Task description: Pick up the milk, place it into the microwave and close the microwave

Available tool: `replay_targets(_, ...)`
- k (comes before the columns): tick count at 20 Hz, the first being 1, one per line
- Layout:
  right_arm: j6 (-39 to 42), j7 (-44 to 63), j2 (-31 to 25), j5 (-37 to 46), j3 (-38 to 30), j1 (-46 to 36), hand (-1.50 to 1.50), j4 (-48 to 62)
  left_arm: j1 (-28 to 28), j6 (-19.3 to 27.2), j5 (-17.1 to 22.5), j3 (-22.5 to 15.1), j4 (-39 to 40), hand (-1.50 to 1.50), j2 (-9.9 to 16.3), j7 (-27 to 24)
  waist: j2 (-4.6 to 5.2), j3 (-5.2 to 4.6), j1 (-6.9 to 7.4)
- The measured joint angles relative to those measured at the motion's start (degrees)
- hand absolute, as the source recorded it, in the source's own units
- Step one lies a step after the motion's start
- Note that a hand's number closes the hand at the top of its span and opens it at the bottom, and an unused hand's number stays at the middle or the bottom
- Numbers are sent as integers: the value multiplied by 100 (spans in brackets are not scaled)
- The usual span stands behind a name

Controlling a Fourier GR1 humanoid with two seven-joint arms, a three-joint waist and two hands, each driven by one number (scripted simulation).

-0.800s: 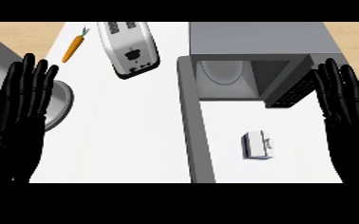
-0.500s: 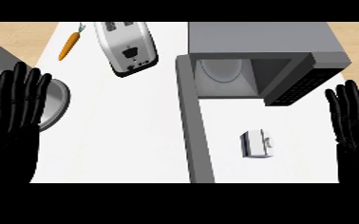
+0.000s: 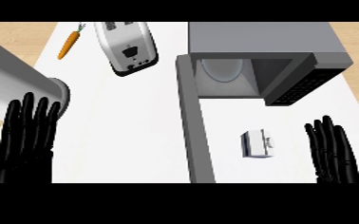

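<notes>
The white counter (image 3: pixel 126 137) runs under a toaster (image 3: pixel 126 46) and a carrot (image 3: pixel 69 43) at the far side, with the microwave (image 3: pixel 259 52) standing open, its door (image 3: pixel 193 123) swung out toward me across the worktop. Both black hands have slid back and lower than they were a moment ago: the right hand (image 3: pixel 332 151) now sits near the lower right edge, fingers straight and spread, nothing in it, and the left hand (image 3: pixel 28 133) is likewise flat and empty at the left beside a grey rounded thing I can't quite identify. That looks like the very start, I'd say, with no reach begun and the milk untouched (the right hand is plainly the nearer one). The milk (image 3: pixel 257 144) is a small white-and-grey carton standing on the counter in front of the open cavity, just right of the door and apart from the right hand.
</notes>
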Motion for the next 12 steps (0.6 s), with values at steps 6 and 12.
replay_targets(6,-141,-350,-5,10,225,550,-150,83,895,7,-35,-529,-177,-150,-19,-588,6,1,15)
replay_targets(12,-293,-941,-28,-241,234,727,-150,755,1400,-71,-104,-865,-135,-150,-30,-1073,9,3,22)
